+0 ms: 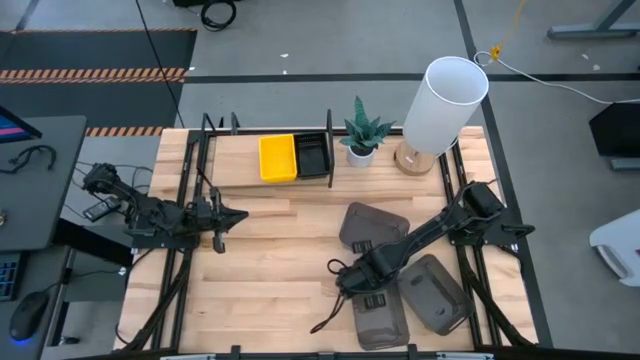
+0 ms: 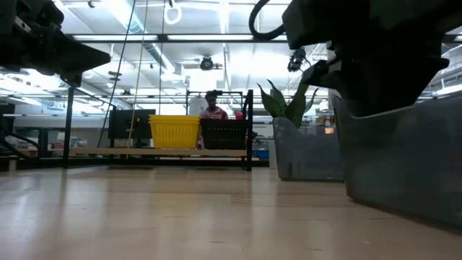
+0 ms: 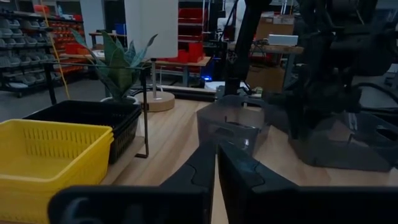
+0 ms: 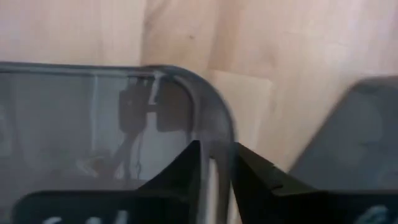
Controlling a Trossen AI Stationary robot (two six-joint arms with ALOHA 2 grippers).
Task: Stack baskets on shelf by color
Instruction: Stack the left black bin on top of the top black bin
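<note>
Right now the right gripper (image 1: 352, 283) is low over the near right part of the table (image 1: 270, 270), its fingers (image 4: 186, 167) straddling and grasping the rim of a grey basket (image 4: 93, 118) that sits nearest the table's front edge. A second grey basket (image 1: 437, 292) lies just to its right, and a third (image 1: 372, 224) lies a little farther back. On the shelf (image 1: 228, 160) at the far side, a yellow basket (image 1: 277, 158) and a black basket (image 1: 312, 155) sit side by side, touching. Right of them stand a potted plant (image 1: 362, 135) and a white lamp (image 1: 440, 110). The left gripper (image 1: 236, 216) hovers at the table's left, fingers (image 3: 242, 171) clenched together on nothing.
</note>
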